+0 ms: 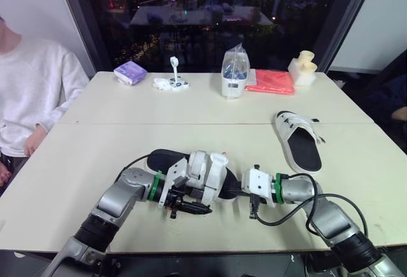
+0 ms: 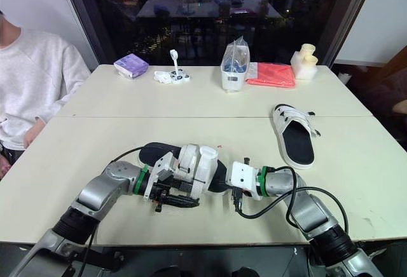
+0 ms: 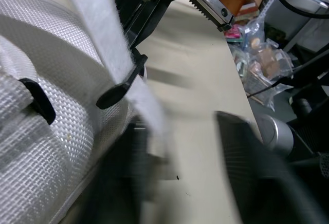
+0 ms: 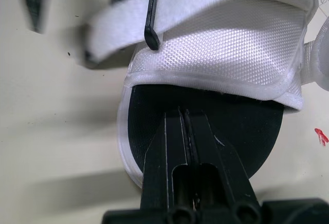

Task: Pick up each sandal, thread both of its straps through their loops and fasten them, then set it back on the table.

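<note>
Near the tabletop's front edge, a sandal (image 1: 191, 166) lies between both grippers. The right gripper (image 4: 184, 113) has its jaws pressed together over the black insole. The left gripper (image 1: 198, 208) has its jaws spread beside a loose white strap (image 3: 110, 54). A second sandal (image 1: 299, 140) lies toward the right edge.

Far-edge clutter and a seated onlooker

Along the far side of the pale table (image 1: 76, 162) lay a purple packet (image 1: 130, 72), a small white gadget (image 1: 172, 82), a clear bag (image 1: 234, 72) standing in a white tub, a red cloth (image 1: 271, 81) and a cream block (image 1: 303, 68). A person in a white sweater (image 1: 32, 93) sat at the left end, before a dark window (image 1: 210, 10).
</note>
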Robot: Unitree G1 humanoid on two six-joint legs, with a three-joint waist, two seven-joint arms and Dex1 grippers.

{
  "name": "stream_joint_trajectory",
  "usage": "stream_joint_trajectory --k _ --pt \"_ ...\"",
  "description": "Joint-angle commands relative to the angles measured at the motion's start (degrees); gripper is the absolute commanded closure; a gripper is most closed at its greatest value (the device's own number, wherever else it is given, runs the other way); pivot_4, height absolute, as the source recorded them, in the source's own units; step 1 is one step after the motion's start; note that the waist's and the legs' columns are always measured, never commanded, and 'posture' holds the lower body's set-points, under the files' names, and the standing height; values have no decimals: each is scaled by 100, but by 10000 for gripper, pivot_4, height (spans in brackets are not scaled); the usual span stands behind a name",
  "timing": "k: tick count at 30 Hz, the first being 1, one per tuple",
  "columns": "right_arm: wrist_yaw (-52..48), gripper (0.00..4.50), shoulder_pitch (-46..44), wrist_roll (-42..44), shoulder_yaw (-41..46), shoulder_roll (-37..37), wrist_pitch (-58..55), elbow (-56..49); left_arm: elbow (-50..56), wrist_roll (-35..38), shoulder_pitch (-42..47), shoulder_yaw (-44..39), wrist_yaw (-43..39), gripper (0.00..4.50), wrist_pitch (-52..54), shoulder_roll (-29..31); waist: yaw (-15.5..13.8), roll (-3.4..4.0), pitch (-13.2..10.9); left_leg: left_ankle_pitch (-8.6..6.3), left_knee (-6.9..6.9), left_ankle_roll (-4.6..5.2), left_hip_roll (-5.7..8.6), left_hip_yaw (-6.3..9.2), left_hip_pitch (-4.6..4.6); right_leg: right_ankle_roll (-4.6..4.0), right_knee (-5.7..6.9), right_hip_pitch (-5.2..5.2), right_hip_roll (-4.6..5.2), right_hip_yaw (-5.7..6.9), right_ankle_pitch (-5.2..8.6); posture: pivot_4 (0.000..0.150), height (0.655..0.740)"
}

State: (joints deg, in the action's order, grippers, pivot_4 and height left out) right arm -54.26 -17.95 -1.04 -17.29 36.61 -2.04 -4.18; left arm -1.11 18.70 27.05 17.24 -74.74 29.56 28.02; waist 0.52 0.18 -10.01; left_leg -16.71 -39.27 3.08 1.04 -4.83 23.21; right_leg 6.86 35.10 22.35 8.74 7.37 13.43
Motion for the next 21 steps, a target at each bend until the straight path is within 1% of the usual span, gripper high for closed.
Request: stream_joint_trajectory --k 1,3,7,10,13,17,21 --pt "-52 45000 216 -277 -243 48 -224 353 369 204 -51 58 -116 44656 230 105 2 0 0 0 0 0 0 0 0 0 0 0 0 0 0 1500 7400" --pt "-58 45000 213 -278 -241 54 -225 357 607 234 -84 183 -282 44656 386 295 5 0 0 0 0 0 0 0 0 0 -1 1 0 0 0 1500 7400" --pt "-72 45000 197 -274 -223 73 -223 370 1133 708 83 264 -795 44656 892 611 4 0 0 -1 2 -2 0 1 0 -1 -3 1 0 0 0 1500 7400" --pt "-90 45000 174 -276 -217 88 -207 399 1331 859 301 366 -1438 44656 870 1020 7 1 -1 -7 2 -12 -1 1 0 -1 -3 8 0 0 1 1500 7400" --pt "-105 45000 138 -276 -216 102 -189 435 1238 819 585 446 -1747 44656 518 1242 9 1 -1 -1 5 -3 0 1 2 -6 -3 7 -3 0 4 1500 7400" --pt "-119 45000 109 -281 -204 116 -169 463 858 1085 1287 400 -1776 44656 301 1258 11 0 -3 1 9 -2 -1 0 15 -9 -4 20 -10 1 6 1500 7400" --pt "-110 45000 119 -295 -207 115 -157 461 -61 939 2086 305 -1776 44656 -4 839 5 0 -3 2 9 -1 2 -4 15 -7 -2 18 -18 7 7 1500 7400"
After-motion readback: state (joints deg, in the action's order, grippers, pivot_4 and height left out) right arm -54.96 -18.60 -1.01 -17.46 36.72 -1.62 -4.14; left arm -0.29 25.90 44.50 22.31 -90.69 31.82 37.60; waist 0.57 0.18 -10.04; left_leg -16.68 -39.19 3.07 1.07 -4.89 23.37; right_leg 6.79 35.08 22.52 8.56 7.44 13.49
